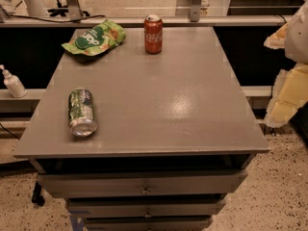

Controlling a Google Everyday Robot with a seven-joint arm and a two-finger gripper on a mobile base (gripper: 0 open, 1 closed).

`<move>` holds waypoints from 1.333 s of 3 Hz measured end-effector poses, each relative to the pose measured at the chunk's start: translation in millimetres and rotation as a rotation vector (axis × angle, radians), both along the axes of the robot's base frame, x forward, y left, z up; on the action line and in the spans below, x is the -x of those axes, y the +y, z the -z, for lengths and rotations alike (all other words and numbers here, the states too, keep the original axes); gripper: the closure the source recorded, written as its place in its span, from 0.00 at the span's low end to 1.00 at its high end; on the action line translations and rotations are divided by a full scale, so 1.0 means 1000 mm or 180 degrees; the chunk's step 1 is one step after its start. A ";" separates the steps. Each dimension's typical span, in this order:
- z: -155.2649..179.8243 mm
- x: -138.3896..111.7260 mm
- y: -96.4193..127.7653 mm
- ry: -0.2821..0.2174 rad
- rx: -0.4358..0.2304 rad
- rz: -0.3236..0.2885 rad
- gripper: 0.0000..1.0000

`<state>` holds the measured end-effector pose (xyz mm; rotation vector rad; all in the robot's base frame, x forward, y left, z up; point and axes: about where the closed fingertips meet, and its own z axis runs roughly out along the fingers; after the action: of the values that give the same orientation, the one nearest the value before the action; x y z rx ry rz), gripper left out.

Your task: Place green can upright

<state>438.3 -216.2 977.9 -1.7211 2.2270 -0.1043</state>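
Note:
The green can [82, 111] lies on its side near the front left of the grey table top [173, 105]. Its body is green and white, and one silver end faces the table's front edge. My gripper [290, 76] shows as a pale yellow and white shape at the right edge of the view. It is off the table's right side, far from the can and not touching it. Part of it is cut off by the edge of the view.
A red Coca-Cola can [153, 34] stands upright at the back middle. A flat green snack bag [94, 38] lies at the back left. Drawers [144, 184] sit under the top. A white pump bottle [13, 83] stands on a ledge to the left.

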 end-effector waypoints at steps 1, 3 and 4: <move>0.000 0.000 0.000 -0.0001 0.0000 0.0000 0.00; 0.013 -0.015 0.060 -0.0096 -0.0322 -0.0363 0.00; 0.012 -0.028 0.115 -0.0170 -0.0464 -0.0600 0.00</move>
<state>466.3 -100.8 965.9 -1.8146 1.9717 0.0541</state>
